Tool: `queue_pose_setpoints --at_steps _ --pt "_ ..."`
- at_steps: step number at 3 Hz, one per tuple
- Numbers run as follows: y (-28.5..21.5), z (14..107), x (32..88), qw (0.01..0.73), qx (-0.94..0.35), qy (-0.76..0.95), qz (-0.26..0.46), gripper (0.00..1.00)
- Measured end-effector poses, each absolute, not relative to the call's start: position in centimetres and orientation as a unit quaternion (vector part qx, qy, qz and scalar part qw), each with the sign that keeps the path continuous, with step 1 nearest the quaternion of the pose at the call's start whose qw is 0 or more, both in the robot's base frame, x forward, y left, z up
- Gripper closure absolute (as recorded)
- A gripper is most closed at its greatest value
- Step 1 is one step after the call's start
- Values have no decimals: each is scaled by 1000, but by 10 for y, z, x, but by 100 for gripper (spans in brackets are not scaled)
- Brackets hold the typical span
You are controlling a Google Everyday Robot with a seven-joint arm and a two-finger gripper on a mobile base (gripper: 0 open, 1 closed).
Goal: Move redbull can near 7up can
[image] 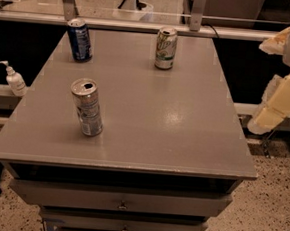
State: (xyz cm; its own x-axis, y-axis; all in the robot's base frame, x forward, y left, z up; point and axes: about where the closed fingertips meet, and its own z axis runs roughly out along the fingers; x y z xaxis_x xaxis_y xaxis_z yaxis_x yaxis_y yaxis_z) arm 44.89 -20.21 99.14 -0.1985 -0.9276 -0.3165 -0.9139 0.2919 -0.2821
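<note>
Matt plastic gripper (261, 122) beside smooth semi-gloss tabletop (184, 120)

Grey table (183, 135), drawers (123, 198) with small knobs underneath. Dark blue can (79, 39) upright at the back-left corner. White pump bottle (13, 79) on the ledge left of the table, apart from it. Rail with metal posts (196, 11) behind. Speckled floor (272, 223). Gripper (265, 119) off the table's right edge.
</note>
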Motion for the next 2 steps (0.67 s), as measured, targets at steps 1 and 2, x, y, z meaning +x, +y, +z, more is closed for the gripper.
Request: queue_pose_setpoints --at_steps 1,2 --pt "-166 975 471 271 -586 760 72 0" --pt "-107 958 485 322 -588 722 171 0"
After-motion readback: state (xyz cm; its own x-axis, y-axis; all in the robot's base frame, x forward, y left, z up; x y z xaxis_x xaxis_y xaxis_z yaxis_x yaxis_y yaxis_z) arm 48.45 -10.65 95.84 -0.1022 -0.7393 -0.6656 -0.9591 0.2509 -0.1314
